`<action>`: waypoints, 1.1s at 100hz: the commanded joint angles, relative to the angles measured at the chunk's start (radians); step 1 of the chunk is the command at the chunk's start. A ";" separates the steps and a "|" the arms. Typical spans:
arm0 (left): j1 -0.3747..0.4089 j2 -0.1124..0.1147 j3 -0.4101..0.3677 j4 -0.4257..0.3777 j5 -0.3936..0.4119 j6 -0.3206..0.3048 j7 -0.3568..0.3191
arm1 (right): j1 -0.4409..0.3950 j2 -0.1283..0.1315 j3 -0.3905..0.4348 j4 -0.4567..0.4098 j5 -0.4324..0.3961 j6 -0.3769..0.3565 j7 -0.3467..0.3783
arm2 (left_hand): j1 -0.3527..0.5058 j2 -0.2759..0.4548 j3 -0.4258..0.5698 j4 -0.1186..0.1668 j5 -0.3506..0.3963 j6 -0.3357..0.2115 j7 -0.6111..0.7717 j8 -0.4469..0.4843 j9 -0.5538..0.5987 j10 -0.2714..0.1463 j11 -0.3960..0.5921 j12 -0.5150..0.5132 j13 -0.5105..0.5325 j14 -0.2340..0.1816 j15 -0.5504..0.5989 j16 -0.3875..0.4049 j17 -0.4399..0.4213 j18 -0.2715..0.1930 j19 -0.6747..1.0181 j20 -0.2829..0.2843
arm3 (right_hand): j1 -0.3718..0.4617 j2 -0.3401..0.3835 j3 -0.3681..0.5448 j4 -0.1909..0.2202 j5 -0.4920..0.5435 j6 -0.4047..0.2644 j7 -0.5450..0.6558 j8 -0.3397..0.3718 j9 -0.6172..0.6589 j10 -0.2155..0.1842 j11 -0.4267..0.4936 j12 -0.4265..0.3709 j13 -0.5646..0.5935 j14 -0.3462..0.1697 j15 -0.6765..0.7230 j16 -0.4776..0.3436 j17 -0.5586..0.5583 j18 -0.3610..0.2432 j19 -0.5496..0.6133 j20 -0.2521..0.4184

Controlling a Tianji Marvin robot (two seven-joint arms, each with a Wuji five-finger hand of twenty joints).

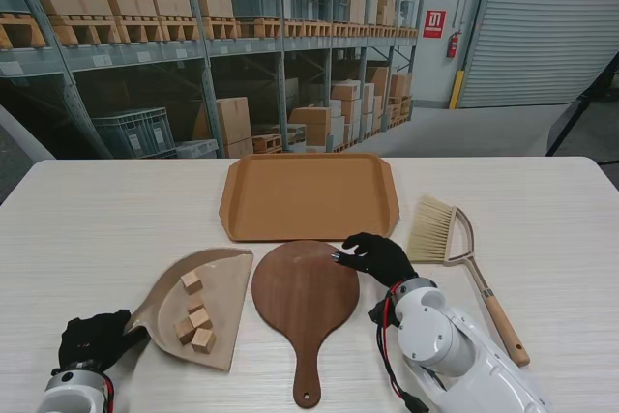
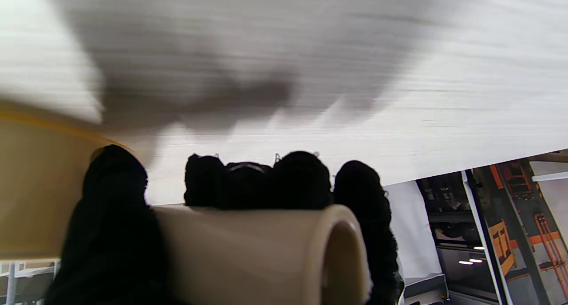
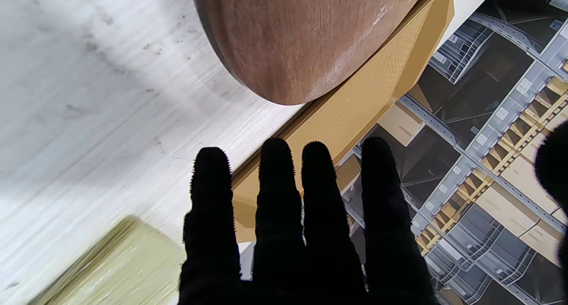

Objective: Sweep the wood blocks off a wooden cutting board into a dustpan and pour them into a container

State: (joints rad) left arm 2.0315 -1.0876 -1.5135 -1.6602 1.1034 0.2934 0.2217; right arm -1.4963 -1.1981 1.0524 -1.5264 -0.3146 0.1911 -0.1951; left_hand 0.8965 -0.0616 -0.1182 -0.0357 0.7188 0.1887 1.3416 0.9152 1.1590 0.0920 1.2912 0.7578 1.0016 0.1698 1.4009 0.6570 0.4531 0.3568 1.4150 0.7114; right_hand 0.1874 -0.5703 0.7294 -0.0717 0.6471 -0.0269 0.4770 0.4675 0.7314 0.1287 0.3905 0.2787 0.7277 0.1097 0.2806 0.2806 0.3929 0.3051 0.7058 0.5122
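A beige dustpan (image 1: 208,297) lies on the table's left with several wood blocks (image 1: 196,321) inside it. My left hand (image 1: 92,339) is shut on its handle (image 2: 262,251), black fingers (image 2: 248,180) curled over the tube. The dark round cutting board (image 1: 305,297) sits in the middle with no blocks on it. My right hand (image 1: 375,256) hovers open at the board's far right edge, fingers (image 3: 284,198) half curled, thumb apart. The brush (image 1: 455,249) lies on the table right of that hand. A tan tray (image 1: 309,195) sits beyond the board.
The brush's wooden handle (image 1: 503,321) runs toward me along the right arm. Warehouse shelving stands behind the table's far edge.
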 commanded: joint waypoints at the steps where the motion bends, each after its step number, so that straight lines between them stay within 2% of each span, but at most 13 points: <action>1: 0.017 -0.008 -0.010 -0.013 -0.016 0.004 -0.007 | -0.011 0.000 -0.001 -0.001 -0.001 0.003 0.014 | 0.170 0.188 0.099 0.023 0.084 0.042 0.056 0.032 0.087 -0.148 0.154 0.041 0.078 -0.124 0.047 0.005 0.006 0.029 0.043 0.031 | -0.007 -0.001 0.004 -0.003 -0.008 -0.016 0.011 0.009 0.002 -0.018 0.022 0.017 0.023 0.002 0.018 0.009 0.004 0.045 0.014 0.027; 17: 0.023 -0.024 -0.028 -0.035 -0.083 -0.001 0.034 | -0.016 0.001 0.003 -0.004 -0.001 0.006 0.017 | 0.185 0.192 0.099 0.023 0.088 0.050 0.062 0.052 0.092 -0.144 0.165 0.041 0.081 -0.116 0.058 0.005 0.006 0.040 0.042 0.032 | -0.003 -0.004 0.004 -0.003 -0.007 -0.018 0.013 0.012 0.004 -0.020 0.027 0.025 0.024 0.003 0.026 0.017 0.005 0.045 0.018 0.037; 29: 0.029 -0.030 -0.040 -0.051 -0.097 -0.010 0.054 | -0.018 0.003 0.005 -0.005 -0.006 0.004 0.022 | 0.190 0.192 0.099 0.023 0.090 0.051 0.062 0.059 0.094 -0.144 0.168 0.040 0.082 -0.115 0.063 0.004 0.008 0.042 0.043 0.033 | 0.000 -0.005 0.004 -0.003 -0.006 -0.019 0.014 0.013 0.004 -0.019 0.028 0.029 0.024 0.003 0.028 0.021 0.005 0.045 0.017 0.041; 64: 0.020 -0.039 -0.057 -0.084 -0.154 -0.025 0.056 | -0.017 0.009 0.009 -0.006 -0.014 -0.004 0.038 | 0.198 0.184 0.097 0.024 0.098 0.058 0.062 0.074 0.101 -0.140 0.173 0.037 0.088 -0.109 0.072 0.001 0.013 0.051 0.045 0.036 | 0.009 -0.005 0.002 -0.002 -0.007 -0.021 0.014 0.016 0.004 -0.020 0.028 0.036 0.023 0.003 0.030 0.026 0.006 0.046 0.016 0.050; 84: -0.045 -0.033 -0.050 -0.060 -0.173 -0.052 0.016 | -0.023 0.013 0.012 -0.008 -0.016 -0.017 0.049 | 0.199 0.182 0.098 0.025 0.102 0.059 0.062 0.077 0.104 -0.140 0.174 0.036 0.090 -0.108 0.073 -0.001 0.016 0.052 0.046 0.037 | 0.014 -0.005 0.000 -0.002 -0.005 -0.020 0.014 0.017 0.006 -0.019 0.028 0.038 0.023 0.002 0.030 0.027 0.005 0.045 0.015 0.053; 110: -0.178 -0.020 -0.011 0.005 -0.171 -0.084 -0.034 | -0.031 0.019 0.013 -0.010 -0.024 -0.037 0.060 | 0.198 0.183 0.098 0.026 0.102 0.059 0.061 0.080 0.104 -0.142 0.174 0.035 0.091 -0.113 0.074 -0.003 0.018 0.049 0.048 0.038 | 0.017 -0.005 -0.001 -0.001 -0.006 -0.021 0.012 0.018 0.005 -0.019 0.025 0.038 0.022 0.003 0.028 0.026 0.004 0.044 0.014 0.055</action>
State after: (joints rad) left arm 1.8915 -1.1115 -1.5319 -1.6477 0.9297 0.2164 0.2128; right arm -1.5167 -1.1805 1.0672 -1.5318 -0.3375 0.1584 -0.1514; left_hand 0.9503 -0.0854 -0.1228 -0.0317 0.7194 0.1885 1.3601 0.9601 1.1616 0.0912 1.3478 0.7766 1.0126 0.1697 1.4294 0.6570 0.4661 0.3735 1.4151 0.7114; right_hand 0.1888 -0.5703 0.7294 -0.0716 0.6471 -0.0270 0.4776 0.4772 0.7316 0.1285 0.3999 0.3031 0.7290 0.1151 0.2876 0.2934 0.3940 0.3117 0.7076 0.5398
